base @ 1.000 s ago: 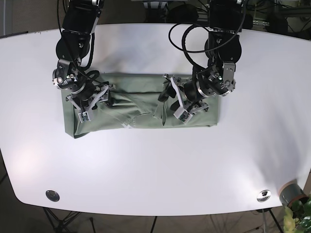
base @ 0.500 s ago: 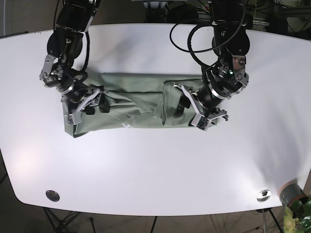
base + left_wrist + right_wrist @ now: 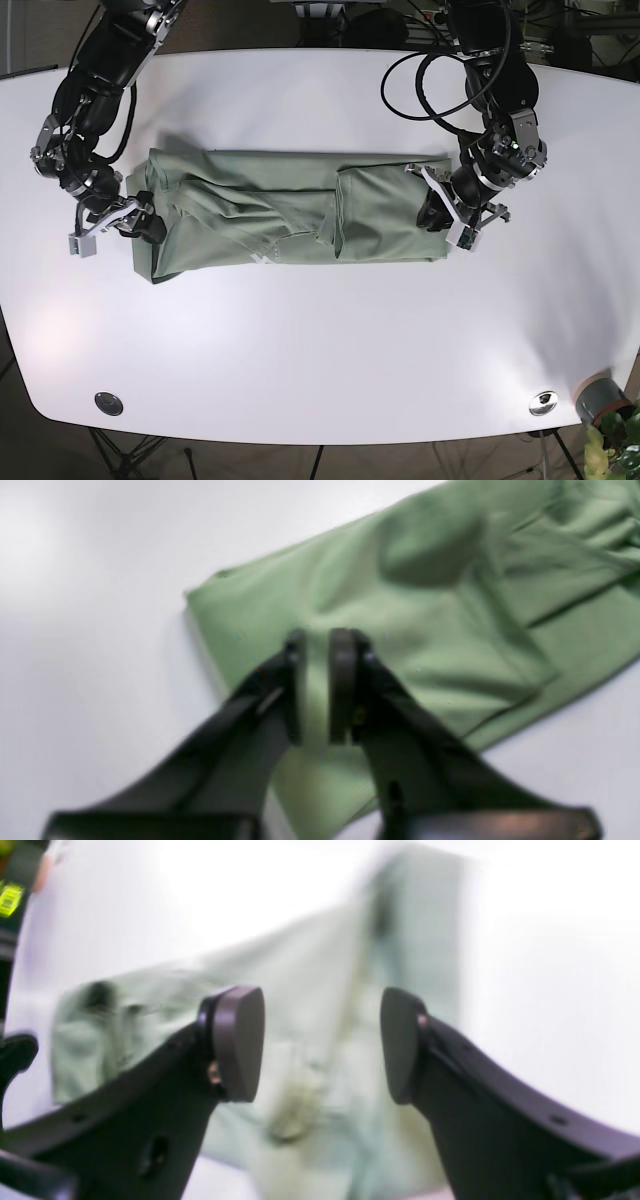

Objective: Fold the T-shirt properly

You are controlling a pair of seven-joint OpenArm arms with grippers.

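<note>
Motion blur smears the green T-shirt (image 3: 310, 1040) beyond the right gripper (image 3: 320, 1040), its folds unreadable; a blurred yellow-green light (image 3: 10, 897) sits far left of the pads. The left gripper (image 3: 317, 685) hides the cloth beneath its arms, cut off by the lower edge. In the base view a grey cylinder (image 3: 600, 398) is clipped

A green T-shirt (image 3: 290, 220) lies as a long folded band across the white table (image 3: 320, 360), creased near its middle. The left gripper (image 3: 447, 218) sits at the band's right end; the right gripper (image 3: 125, 222) sits at its left end. 2 metal discs (image 3: 108, 403) lie near the table's front corners.
</note>
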